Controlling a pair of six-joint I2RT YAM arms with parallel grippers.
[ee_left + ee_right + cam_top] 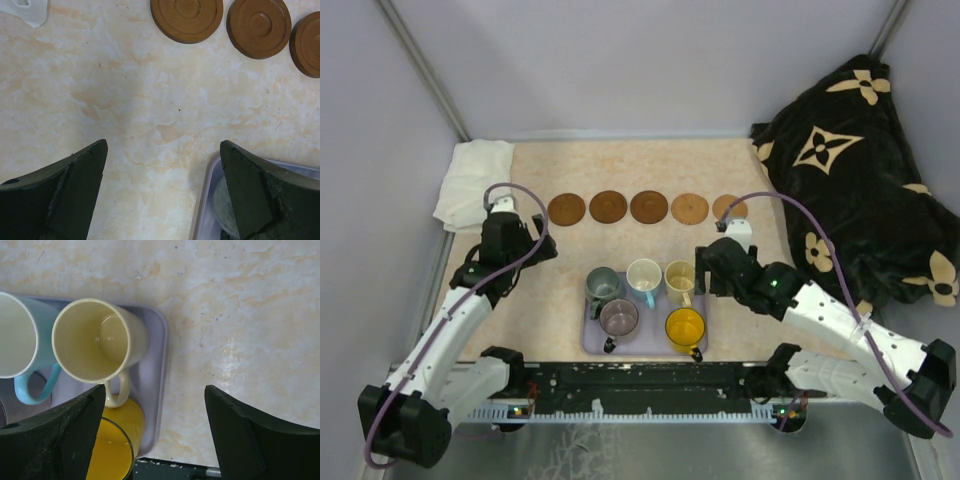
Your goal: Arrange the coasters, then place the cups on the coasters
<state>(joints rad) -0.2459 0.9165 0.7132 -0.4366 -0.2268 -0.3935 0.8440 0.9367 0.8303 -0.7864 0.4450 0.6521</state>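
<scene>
We see a pale marbled table [620, 240] boxed in by plain walls, with a dark blanket [850, 190] printed with cream flowers heaped over its far right corner. The left arm [455, 320] and the right arm [840, 325] both reach in from the near edge. A white cloth [472, 180] lies crumpled at the far left corner. Between the arms, near the front edge, sits a lavender tray [650, 340], and all five cups stand upright on it. The grey-green cup [603, 285], the white cup with the blue handle [644, 275] and the cream cup [679, 277] form the far row. The mauve cup [619, 317] and the yellow cup [685, 326] form the near row. Beyond the tray, the five coasters [649, 206] lie flat in a straight row across the table, spaced apart and bare, the rightmost partly crossed by a cable. We find the left gripper [163, 150] hanging over bare table just left of the tray's far corner, its fingers spread wide with nothing between them. The right gripper [155, 390] hovers over the tray's right edge beside the cream cup, its fingers apart and gripping nothing.
</scene>
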